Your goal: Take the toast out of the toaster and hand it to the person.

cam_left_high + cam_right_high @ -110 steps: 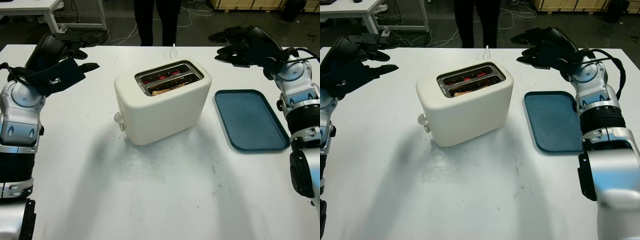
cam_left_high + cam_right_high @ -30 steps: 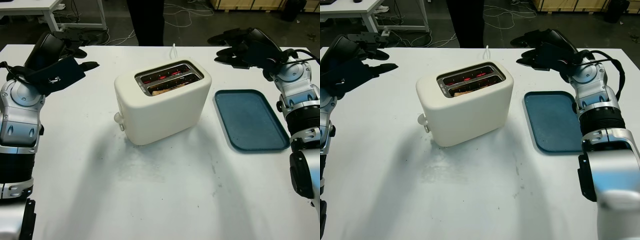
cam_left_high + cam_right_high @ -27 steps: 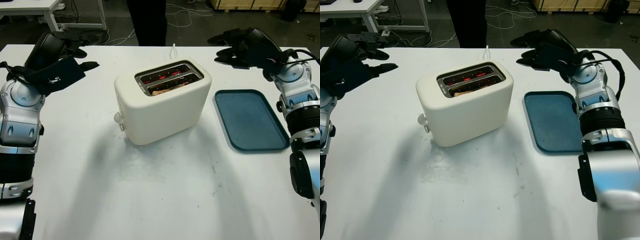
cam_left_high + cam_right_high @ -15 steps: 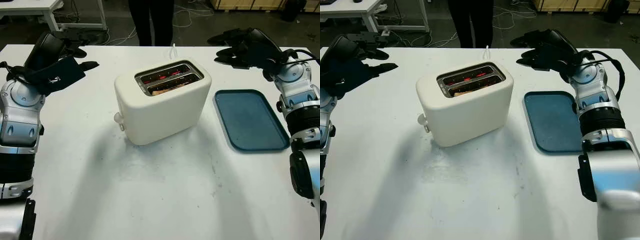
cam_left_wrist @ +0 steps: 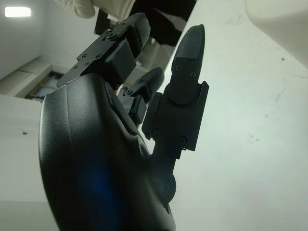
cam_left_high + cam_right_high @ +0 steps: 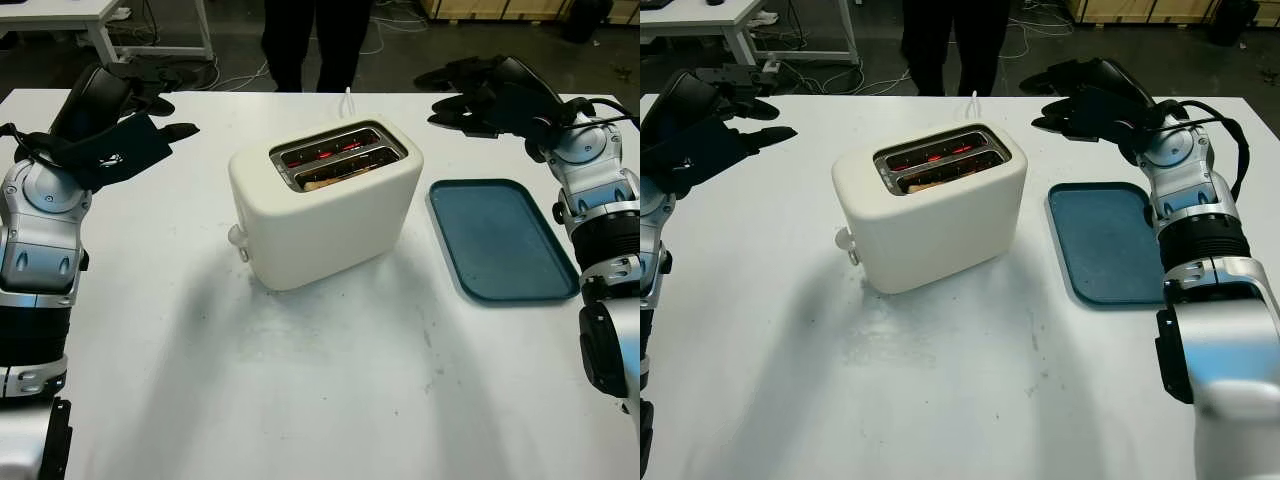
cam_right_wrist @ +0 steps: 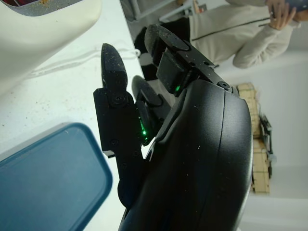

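White table (image 6: 330, 400): toast (image 6: 322, 183) inside toaster (image 6: 325, 205), between both raised robot hands.

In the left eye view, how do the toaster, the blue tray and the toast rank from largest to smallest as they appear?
1. toaster, the largest in the picture.
2. blue tray, flat on the table beside it, clearly smaller.
3. toast, smallest: just a brown edge shows in the nearer slot.

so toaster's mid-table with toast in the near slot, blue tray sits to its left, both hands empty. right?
Not quite: the tray sits on the toaster's right, by the right robot hand, as the left eye view shows. Toast is in the near slot, and the left robot hand is empty too.
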`<state>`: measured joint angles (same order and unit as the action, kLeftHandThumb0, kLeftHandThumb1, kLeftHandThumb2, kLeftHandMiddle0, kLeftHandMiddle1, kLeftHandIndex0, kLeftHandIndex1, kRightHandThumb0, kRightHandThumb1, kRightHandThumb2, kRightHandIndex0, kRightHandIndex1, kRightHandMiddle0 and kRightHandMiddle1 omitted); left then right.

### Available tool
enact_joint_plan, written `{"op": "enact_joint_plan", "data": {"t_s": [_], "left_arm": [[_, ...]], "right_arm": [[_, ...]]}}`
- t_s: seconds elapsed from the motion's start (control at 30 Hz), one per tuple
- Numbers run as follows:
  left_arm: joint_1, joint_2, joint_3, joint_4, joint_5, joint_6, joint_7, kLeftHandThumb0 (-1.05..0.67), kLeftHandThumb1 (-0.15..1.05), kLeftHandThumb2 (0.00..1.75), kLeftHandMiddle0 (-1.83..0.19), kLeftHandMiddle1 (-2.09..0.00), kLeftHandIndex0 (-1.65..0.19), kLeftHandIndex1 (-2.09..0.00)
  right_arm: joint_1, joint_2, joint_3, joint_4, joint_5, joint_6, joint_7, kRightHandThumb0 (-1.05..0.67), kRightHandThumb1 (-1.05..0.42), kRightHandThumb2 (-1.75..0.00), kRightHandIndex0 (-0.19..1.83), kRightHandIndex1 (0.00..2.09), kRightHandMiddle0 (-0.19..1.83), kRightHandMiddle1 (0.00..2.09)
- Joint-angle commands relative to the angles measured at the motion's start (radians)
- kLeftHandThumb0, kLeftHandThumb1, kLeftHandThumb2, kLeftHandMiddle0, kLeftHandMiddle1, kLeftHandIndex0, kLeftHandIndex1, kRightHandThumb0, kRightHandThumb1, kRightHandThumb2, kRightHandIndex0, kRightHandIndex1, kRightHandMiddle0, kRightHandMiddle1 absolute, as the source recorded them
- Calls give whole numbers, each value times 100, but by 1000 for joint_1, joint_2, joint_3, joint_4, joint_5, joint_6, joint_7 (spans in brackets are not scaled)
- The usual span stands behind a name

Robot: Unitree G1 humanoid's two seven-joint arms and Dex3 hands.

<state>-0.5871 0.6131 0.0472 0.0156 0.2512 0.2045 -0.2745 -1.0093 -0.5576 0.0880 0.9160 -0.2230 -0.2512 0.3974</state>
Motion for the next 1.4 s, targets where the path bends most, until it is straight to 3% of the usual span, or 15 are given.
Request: {"op": "enact_joint_plan", "data": {"t_s": [0.0,1.37], "left_arm": [[-6,-7,-7,3,9,-1,9,-48,92,5,-53,-60,-72,-2],[1,-4,-4,-10,10,19,2,-43,92,6,-53,-56,-72,-1]], "right_arm": [[8,-9,-1,-10,-1,2,0,-33,-92,-15,75,1,70,0],[14,-5,-7,-8,7,-5,-2,-32,-92,-13,74,0,70,0]]}}
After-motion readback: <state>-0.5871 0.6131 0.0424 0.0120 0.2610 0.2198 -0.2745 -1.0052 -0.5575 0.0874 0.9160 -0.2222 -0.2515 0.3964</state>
